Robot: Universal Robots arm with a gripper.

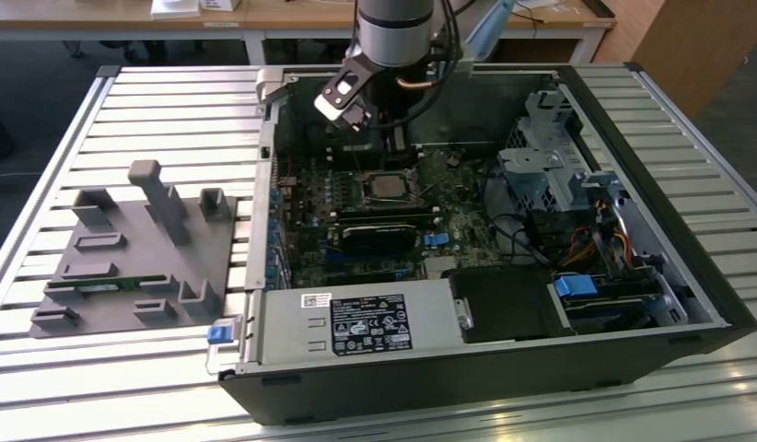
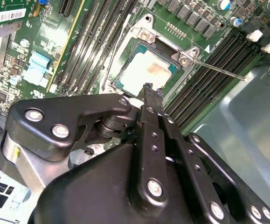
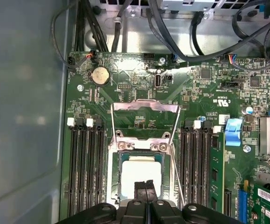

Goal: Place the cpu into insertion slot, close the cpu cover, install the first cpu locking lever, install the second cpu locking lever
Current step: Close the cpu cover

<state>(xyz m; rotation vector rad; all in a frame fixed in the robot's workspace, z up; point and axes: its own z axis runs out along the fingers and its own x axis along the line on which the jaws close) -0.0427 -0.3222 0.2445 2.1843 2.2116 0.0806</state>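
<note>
The cpu lies flat in the insertion slot on the green board, its pale top uncovered. The cpu cover is open, folded back just beside the slot. A thin metal lever stands free along one side. The tool hangs over the chip's edge, narrow, its fingertips pressed together with nothing between them. The board sits inside an open computer case on a slatted surface. A grey fixture sits to the exterior view's left of the case.
</note>
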